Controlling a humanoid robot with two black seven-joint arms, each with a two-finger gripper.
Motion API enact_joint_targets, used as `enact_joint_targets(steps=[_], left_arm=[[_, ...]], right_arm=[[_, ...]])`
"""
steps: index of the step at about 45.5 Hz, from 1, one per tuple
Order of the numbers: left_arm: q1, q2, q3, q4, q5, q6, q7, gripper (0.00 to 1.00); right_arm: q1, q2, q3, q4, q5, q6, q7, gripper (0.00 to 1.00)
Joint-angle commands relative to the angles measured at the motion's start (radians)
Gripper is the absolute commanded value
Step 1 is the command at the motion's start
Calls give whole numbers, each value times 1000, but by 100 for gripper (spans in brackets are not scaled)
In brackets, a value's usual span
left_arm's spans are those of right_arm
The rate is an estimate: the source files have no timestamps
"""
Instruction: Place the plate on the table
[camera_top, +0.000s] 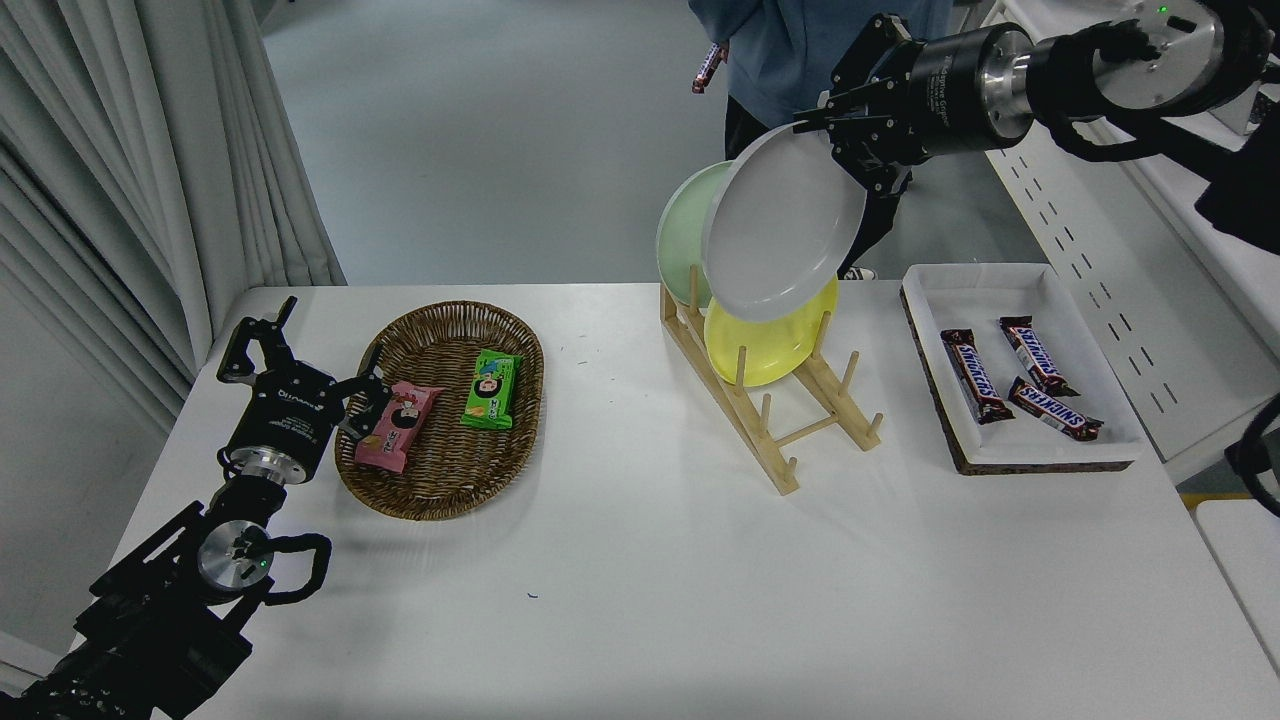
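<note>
The light grey-white plate (780, 225) hangs tilted in the air above the wooden plate rack (775, 410), clear of its pegs. My right gripper (835, 135) is shut on the plate's upper right rim and comes in from the top right. The plate hides part of the mint-green plate (680, 235) and the yellow plate (770, 345), which both stand in the rack. The white table (650, 560) lies below. My left gripper (300, 350) is parked at the lower left, open, next to the wicker basket.
A wicker basket (440, 410) with a pink and a green snack pack sits at the left. A white tray (1020, 370) with three chocolate bars sits at the right. A person in a blue top (790, 50) stands at the far side, holding a candy bar.
</note>
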Motion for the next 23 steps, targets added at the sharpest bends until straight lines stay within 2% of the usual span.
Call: enact_joint_targets(steps=[1, 13, 23], left_arm=[[0, 0, 0, 0, 0, 0, 0, 100], [0, 0, 0, -1, 0, 0, 0, 100], [0, 0, 0, 0, 0, 0, 0, 100]], right_arm=[[-20, 5, 88, 33, 45, -116, -35, 0], [-26, 42, 117, 150, 124, -341, -31, 0], [-76, 85, 102, 168, 212, -432, -29, 0]])
